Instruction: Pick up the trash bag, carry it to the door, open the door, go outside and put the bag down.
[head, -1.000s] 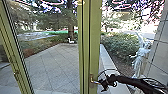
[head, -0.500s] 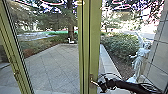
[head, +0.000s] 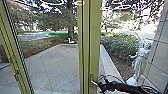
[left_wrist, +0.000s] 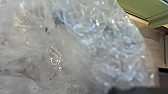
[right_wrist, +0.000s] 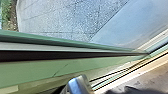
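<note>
Right hand (head: 100, 87): lowered slightly, at handle (head: 93, 81), five o'clock; grip cannot be told. Door (head: 95, 45): opening step judged current; handle to be turned fully before door is swung.

Looks out from indoors through a glass door (head: 95, 37) onto a garden yard (head: 67, 51): shows paving (head: 50, 67) at lower left, tree (head: 71, 31) at upper centre, shrubs (head: 117, 46) and pale statue (head: 140, 58) at right.
</note>
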